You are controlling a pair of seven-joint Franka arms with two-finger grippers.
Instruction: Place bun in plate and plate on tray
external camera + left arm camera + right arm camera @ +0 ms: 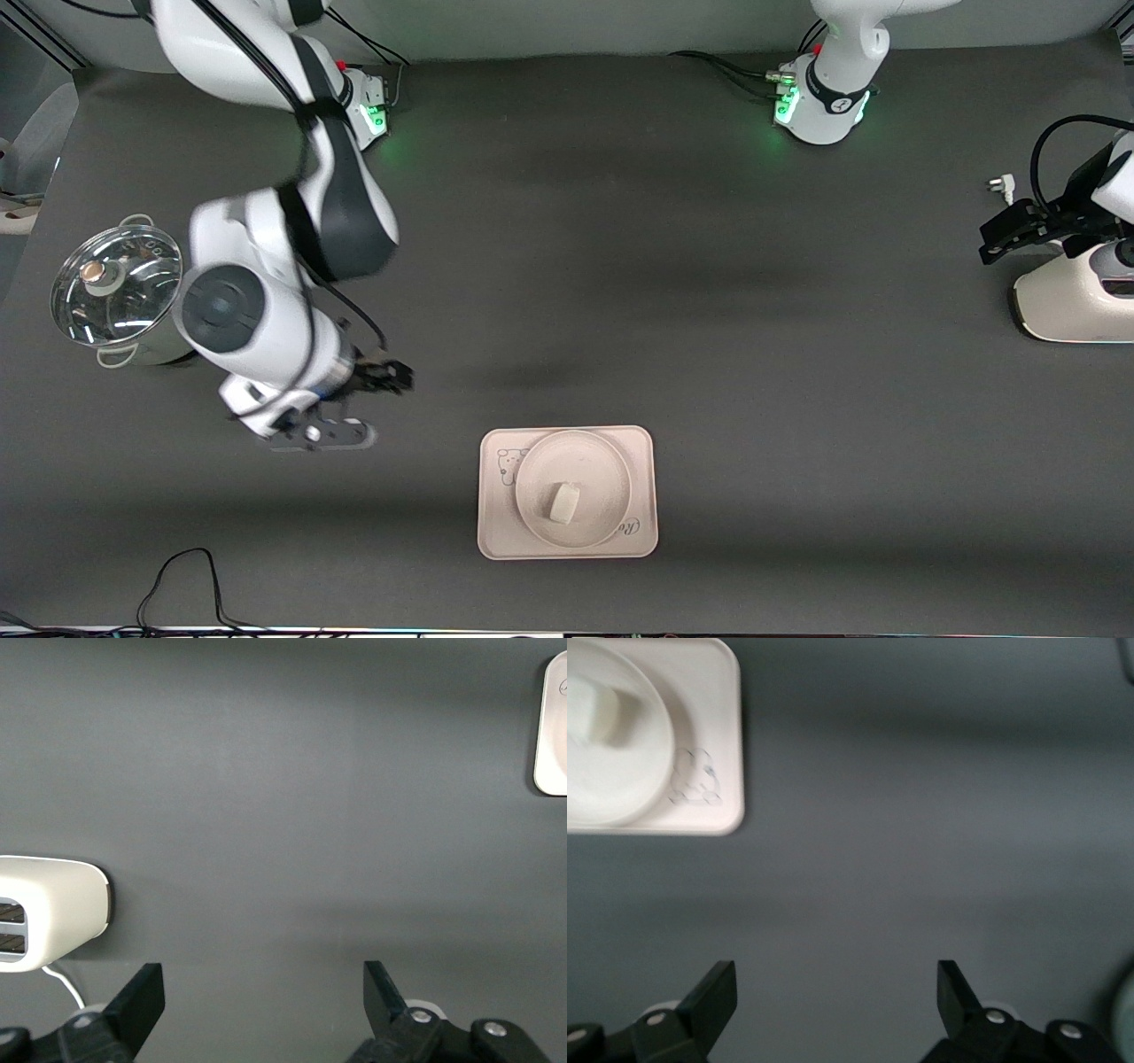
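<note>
The off-white bun [563,501] lies in the round cream plate [602,461], and the plate sits on the cream rectangular tray [496,532] with the bear drawing, near the front camera at mid-table. All three also show in the right wrist view: bun [602,713], plate [620,788], tray [718,735]. My right gripper [388,377] is open and empty over bare table, off the tray toward the right arm's end; in its wrist view [835,992] the jaws stand wide apart. My left gripper [997,244] is open and empty [263,992] beside the toaster.
A steel pot with a glass lid [115,283] stands at the right arm's end. A white toaster [1072,306] stands at the left arm's end and shows in the left wrist view [49,908]. Its plug [1001,186] lies nearby. Cables [177,576] run along the front edge.
</note>
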